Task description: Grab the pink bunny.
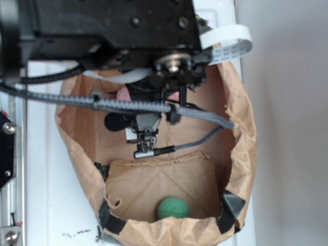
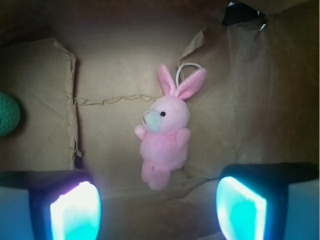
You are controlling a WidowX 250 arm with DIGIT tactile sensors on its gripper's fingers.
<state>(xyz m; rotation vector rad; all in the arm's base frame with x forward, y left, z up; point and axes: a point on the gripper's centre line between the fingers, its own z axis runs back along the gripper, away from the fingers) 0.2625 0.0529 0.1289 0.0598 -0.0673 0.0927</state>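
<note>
Spread jaws over pink bunny [image 2: 164, 135]; green ball [image 2: 7, 114] well apart.

The arm [image 1: 118, 25] is a blocky black housing with round screws sunk into its face. At its lower edge sits a silver hub [image 1: 173, 65] with a metal centre bolt. A flat white ribbon cable [image 1: 230, 43] curls out beside it. A grey braided cable [image 1: 128, 105] runs across, clipped by black ties, ending in a metal plug [image 1: 146, 152]. In the wrist view, the claw [image 2: 157, 207] has two black fingers [image 2: 75, 210] with pads glowing cyan, tinged pink.
</note>
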